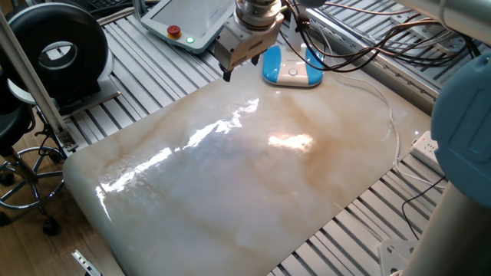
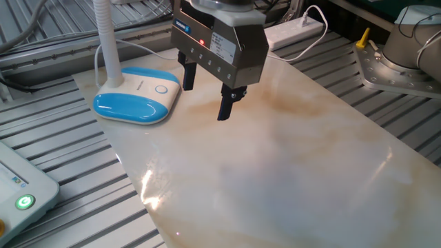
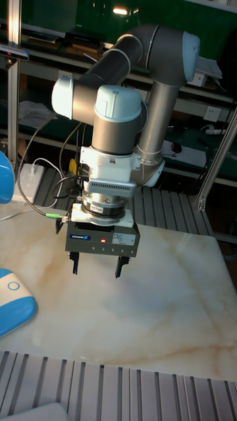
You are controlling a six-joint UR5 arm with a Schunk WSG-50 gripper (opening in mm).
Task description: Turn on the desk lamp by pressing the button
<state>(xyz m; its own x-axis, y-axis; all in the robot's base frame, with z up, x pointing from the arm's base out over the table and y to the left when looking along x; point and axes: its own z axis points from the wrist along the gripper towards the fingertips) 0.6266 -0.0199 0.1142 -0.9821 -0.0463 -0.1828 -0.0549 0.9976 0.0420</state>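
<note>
The desk lamp has a blue and white base, with a round button on its white part and a white neck rising at the left. It also shows at the slab's far edge and at the left border. My gripper hangs above the marble slab, to the right of the lamp base and apart from it. It is open, with a clear gap between its two black fingers and nothing held. In one fixed view the gripper is just left of the lamp.
The lamp sits on a marble slab laid over a slatted metal table. A white pendant with a red button lies behind it. A black round device stands at the left, and a white power strip with cables lies behind the gripper.
</note>
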